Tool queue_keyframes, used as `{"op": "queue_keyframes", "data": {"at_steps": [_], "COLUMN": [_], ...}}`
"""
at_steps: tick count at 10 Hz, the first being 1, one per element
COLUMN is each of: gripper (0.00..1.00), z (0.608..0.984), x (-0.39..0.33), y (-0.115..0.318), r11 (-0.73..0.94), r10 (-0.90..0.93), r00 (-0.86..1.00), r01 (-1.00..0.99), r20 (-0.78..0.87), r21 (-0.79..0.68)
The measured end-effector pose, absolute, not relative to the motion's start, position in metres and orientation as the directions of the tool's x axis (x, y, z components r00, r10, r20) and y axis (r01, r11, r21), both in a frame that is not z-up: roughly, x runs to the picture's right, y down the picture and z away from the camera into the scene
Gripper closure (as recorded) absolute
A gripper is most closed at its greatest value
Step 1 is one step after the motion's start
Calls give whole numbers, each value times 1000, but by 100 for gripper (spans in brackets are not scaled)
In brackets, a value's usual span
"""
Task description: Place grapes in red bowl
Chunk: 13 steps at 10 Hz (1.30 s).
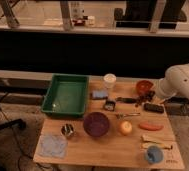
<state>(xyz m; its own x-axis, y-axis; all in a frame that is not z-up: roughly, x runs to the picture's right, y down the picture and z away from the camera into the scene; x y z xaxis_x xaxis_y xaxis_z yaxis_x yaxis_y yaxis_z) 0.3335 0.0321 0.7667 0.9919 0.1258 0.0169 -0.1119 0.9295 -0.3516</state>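
Note:
The red bowl stands at the back right of the wooden table. A small dark reddish lump, the grapes, shows just in front of the bowl's rim. My gripper comes in from the right at the end of the white arm. It is right at the grapes. I cannot tell whether the grapes rest on the table or are held.
A green tray is at back left, with a white cup and blue sponge beside it. A flat black rectangle, carrot, orange, purple bowl, metal cup and blue cup are spread around.

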Motion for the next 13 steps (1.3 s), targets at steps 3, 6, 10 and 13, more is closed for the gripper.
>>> {"op": "queue_keyframes", "data": {"at_steps": [3,6,10,13], "gripper": [98,98,98,98], "z": [797,836,885,893], "x": [342,359,372,378], "y": [8,-14,-44,-44], "r11": [926,921,935,956], "r10": [167,206,217,201], "r00": [986,978,974,978], "r01": [-148,-178,-190,-184], "r20": [27,43,60,51], "r21": [-348,-347,-300,-229]}}
